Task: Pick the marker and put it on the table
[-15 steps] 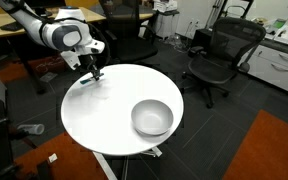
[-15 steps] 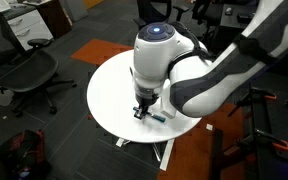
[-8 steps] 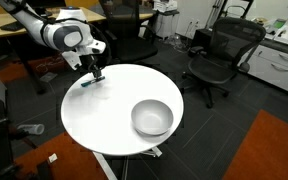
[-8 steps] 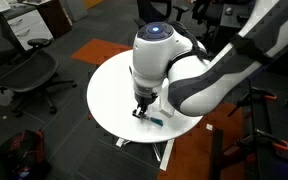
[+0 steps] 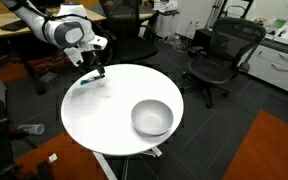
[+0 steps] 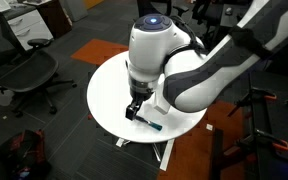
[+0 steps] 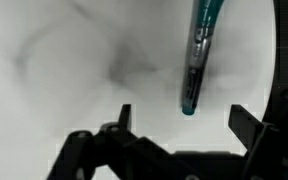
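Evidently, stage: the placing looked done, judging by the marker (image 7: 199, 50) lying loose on the counter (image 7: 64, 60) with no finger on it.
End effector: the end effector (image 7: 184, 122) was spread wide and empty in the wrist view; only the marker's near tip lined up with the gap between the fingers.
Marker position: in both exterior views the marker (image 5: 87, 80) (image 6: 152, 124) lay flat near the counter's rim, just beside the end effector (image 5: 97, 72) (image 6: 134, 112) and well apart from the bowl (image 5: 152, 117).
Clearance: the end effector hung above the counter (image 5: 114, 130), but how far above could not be told from any view.
Risk, clipping: a sideways move made while low could catch the marker's near tip with a finger and flick it.
Risk, rolling: the marker was slim and round-bodied, and it sat close to the rim (image 6: 104, 95); a nudge or a jolt to the counter could send it over the edge to the floor.
Risk, re-grip: closing the jaws low at this spot might pinch the tip and drag the marker along on the retreat.
Risk, bowl: judged negligible, since it stood on the far side of the counter.
Safest exit, as a judgement: straight up with the jaws left apart, and no lateral travel until well clear of the marker.
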You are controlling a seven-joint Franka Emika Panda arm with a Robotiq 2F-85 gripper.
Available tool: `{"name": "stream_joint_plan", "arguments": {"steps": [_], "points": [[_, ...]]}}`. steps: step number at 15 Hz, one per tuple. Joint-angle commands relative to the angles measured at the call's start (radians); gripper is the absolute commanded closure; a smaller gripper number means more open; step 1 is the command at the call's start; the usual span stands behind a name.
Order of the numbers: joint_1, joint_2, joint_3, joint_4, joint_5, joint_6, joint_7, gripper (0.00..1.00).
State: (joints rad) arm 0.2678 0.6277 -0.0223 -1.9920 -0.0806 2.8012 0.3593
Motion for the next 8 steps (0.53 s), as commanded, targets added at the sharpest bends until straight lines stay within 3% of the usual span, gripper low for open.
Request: {"name": "stream_joint_plan", "arguments": {"steps": [1,5,6,8], "points": [[-0.011,-0.042,0.012,-0.017,0.043,0.001,-0.021,0.00],[-0.049,-0.062,0.056,-0.024,0.078,0.012,-0.068,0.00],[-0.006,-0.028,0.009,0.002,0.051,-0.001,-0.022,0.00],[-0.020,-0.035,0.026,0.002,0.064,-0.001,-0.037,0.00]]}}
